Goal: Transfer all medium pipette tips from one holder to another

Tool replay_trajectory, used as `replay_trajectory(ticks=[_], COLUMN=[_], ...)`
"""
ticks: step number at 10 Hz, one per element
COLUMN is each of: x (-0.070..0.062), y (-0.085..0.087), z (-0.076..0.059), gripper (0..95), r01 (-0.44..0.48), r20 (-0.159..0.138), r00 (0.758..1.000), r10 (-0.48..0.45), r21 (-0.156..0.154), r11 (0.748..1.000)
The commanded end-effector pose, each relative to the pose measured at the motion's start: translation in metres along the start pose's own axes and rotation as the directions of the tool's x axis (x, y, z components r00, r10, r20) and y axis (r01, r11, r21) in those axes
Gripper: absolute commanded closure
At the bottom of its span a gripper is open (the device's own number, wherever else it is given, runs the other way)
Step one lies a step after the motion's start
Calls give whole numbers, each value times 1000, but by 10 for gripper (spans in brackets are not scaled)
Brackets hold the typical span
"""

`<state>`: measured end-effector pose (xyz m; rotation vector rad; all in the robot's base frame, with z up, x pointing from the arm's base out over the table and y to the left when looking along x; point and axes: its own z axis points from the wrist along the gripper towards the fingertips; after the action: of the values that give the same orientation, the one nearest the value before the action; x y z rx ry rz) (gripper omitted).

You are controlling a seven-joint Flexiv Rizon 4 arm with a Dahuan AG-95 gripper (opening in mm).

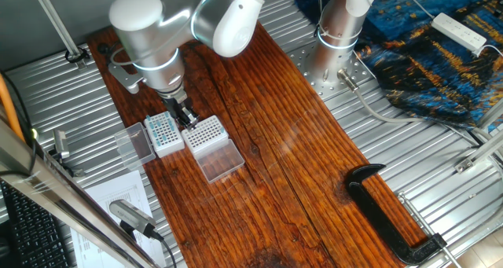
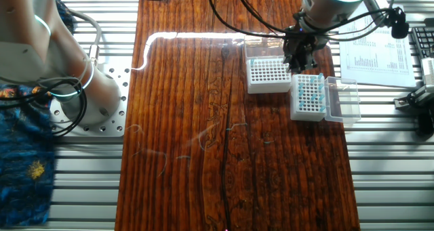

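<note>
The white-sided holder point(image 1: 163, 132) point(image 2: 308, 95) carries several teal pipette tips point(image 1: 161, 126) point(image 2: 310, 90) in its grid, and its smoky lid point(image 1: 134, 143) point(image 2: 343, 99) lies open beside it. Right next to it stands the clear-sided holder point(image 1: 204, 134) point(image 2: 266, 74), whose white grid shows a single teal tip at one corner; its flat lid point(image 1: 221, 160) lies open. My gripper point(image 1: 185, 115) point(image 2: 298, 60) points down over the seam between the two racks, low above their tops. Its dark fingers stand close together. Whether a tip sits between them is too small to tell.
A black C-clamp point(image 1: 391, 214) lies at one end of the wooden board point(image 1: 267, 166). The arm's base point(image 1: 338, 32) point(image 2: 74, 89) stands on the metal table beside a blue patterned cloth point(image 1: 440, 60). A white power strip point(image 1: 460, 31) and printed papers point(image 2: 373, 49) lie near the edges.
</note>
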<state>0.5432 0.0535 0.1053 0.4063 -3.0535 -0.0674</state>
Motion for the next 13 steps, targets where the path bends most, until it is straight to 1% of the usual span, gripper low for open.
replay_trajectory(ticks=[1,2,3,4,6,7,8,9,10,12,13], x=[0,0,0,0,0,0,0,0,0,-5,-13], y=[0,0,0,0,0,0,0,0,0,-3,-8], z=[-1,-1,-1,-1,-1,-1,-1,-1,-1,4,8], gripper=[760,760,760,760,760,760,760,760,760,760,760], r01=[-3,-32,-59,-81,-87,-104,-105,-95,-93,-92,-90], r20=[-5,-1,-1,-9,-5,-13,-9,3,4,2,4], r00=[1000,999,998,997,996,994,994,995,996,996,996], r10=[3,32,59,81,87,104,105,95,93,92,90], r21=[2,2,-5,-3,-2,7,9,11,13,23,28], r11=[1000,999,998,997,996,995,994,995,996,996,996])
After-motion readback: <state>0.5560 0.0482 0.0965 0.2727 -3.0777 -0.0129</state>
